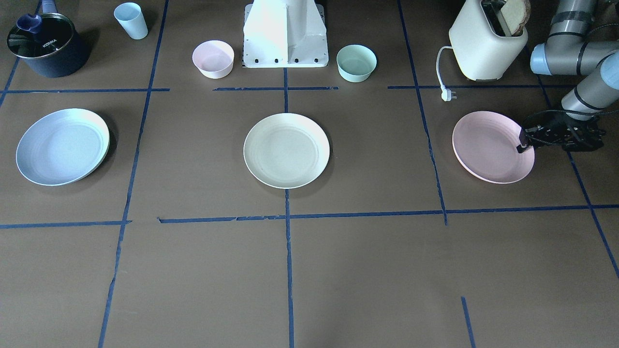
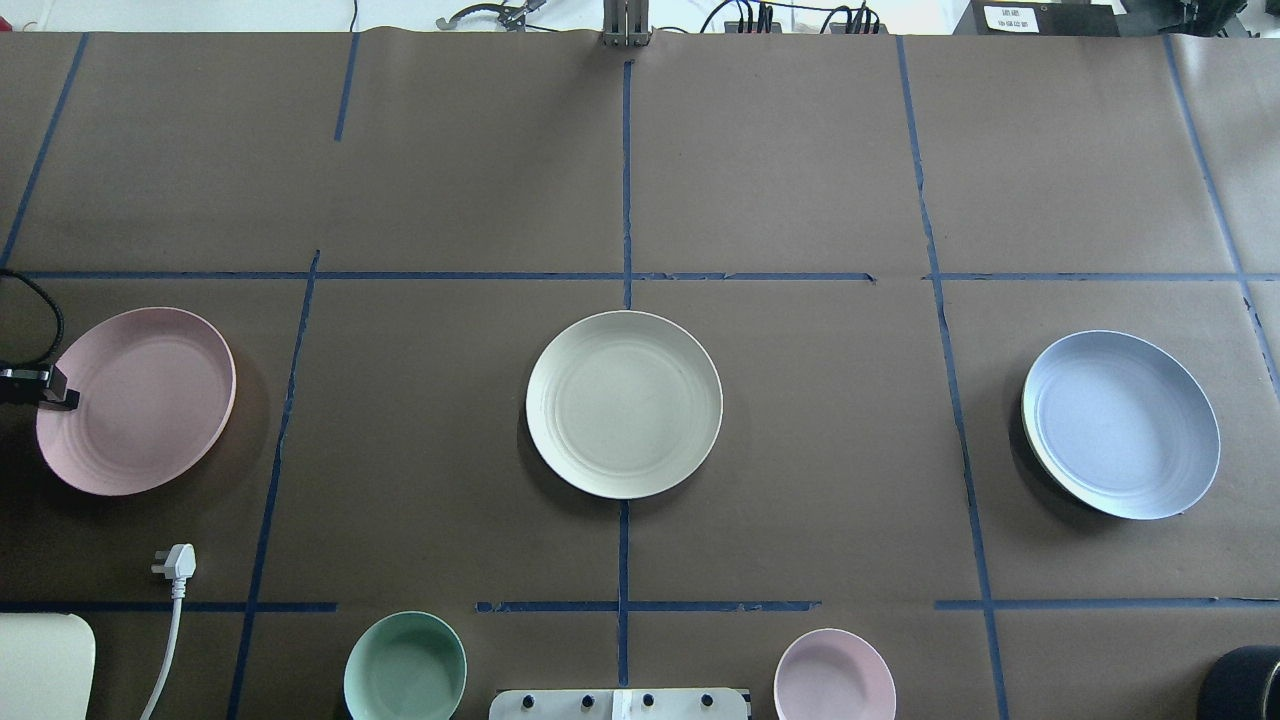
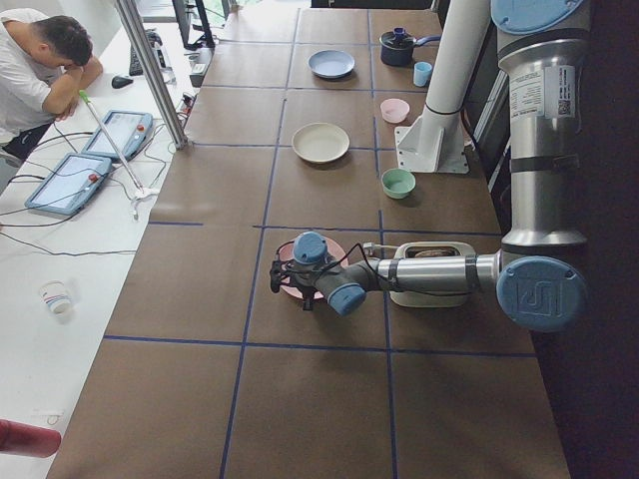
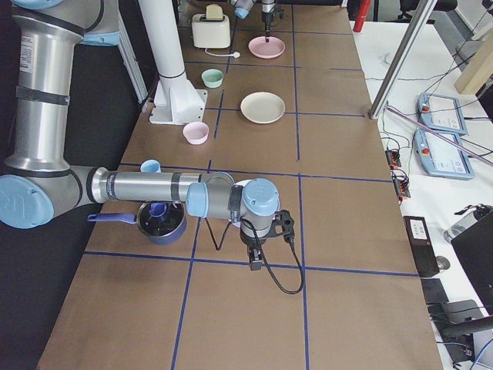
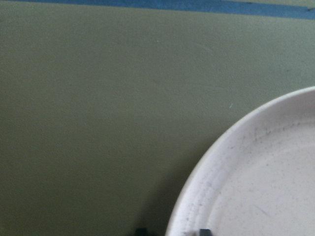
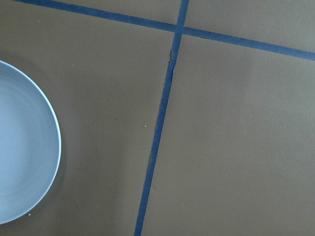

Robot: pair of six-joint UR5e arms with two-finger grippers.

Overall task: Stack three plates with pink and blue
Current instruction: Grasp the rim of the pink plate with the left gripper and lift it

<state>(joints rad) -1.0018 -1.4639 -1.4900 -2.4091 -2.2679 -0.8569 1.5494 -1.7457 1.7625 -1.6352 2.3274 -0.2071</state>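
The pale pink plate (image 1: 488, 147) lies flat at my left end of the table, also in the overhead view (image 2: 140, 400). My left gripper (image 1: 524, 140) is open at its outer rim. In the left wrist view the gripper (image 5: 172, 232) has one fingertip (image 5: 141, 231) outside the rim and one inside, over the plate (image 5: 266, 187). The cream-white plate (image 1: 286, 150) lies in the middle. The pale blue plate (image 1: 63, 146) lies at my right end, and its edge shows in the right wrist view (image 6: 19, 147). My right gripper (image 4: 254, 258) hangs above the table beyond it. It is open.
A small pink bowl (image 1: 213, 59) and a mint bowl (image 1: 356, 63) flank the robot base (image 1: 285, 38). A toaster (image 1: 486, 43) with bread and its loose plug (image 1: 449, 95) stand behind the pink plate. A dark pot (image 1: 46, 46) and a light blue cup (image 1: 131, 20) stand behind the blue plate.
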